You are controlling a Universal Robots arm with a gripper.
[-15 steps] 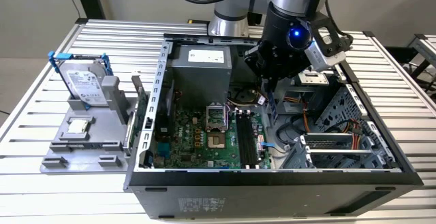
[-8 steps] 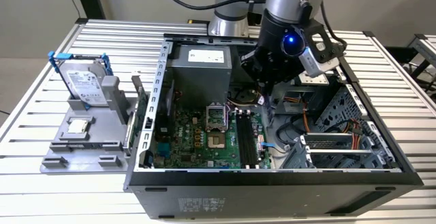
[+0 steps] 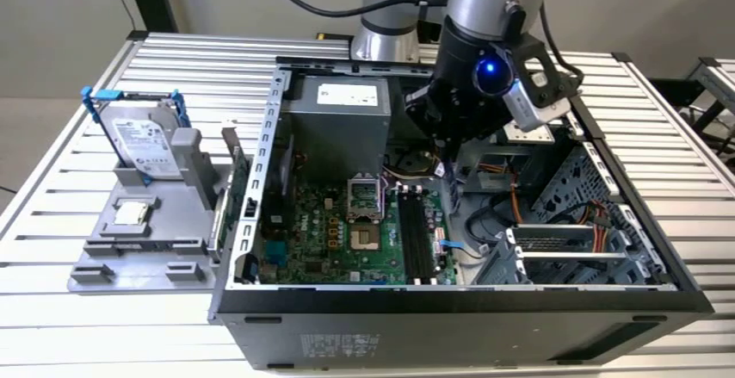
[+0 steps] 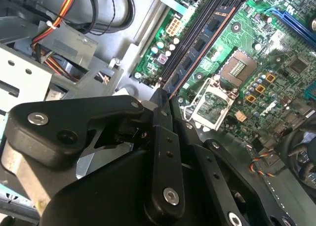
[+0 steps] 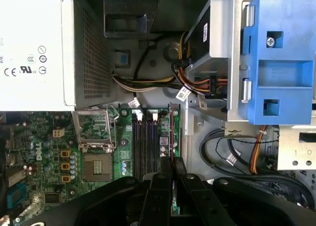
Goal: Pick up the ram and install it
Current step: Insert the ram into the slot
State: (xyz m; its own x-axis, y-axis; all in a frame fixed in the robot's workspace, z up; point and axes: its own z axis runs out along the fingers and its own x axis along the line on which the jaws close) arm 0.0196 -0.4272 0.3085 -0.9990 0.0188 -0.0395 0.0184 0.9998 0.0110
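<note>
Fingers of the gripper closed narrowly on the ram, which stands on edge between them, gripped at its near end. In both wrist views the stick extends from the fingertips along the memory slots of the motherboard, beside the open processor socket. The exterior view shows the gripper lowered inside the computer case.
</note>
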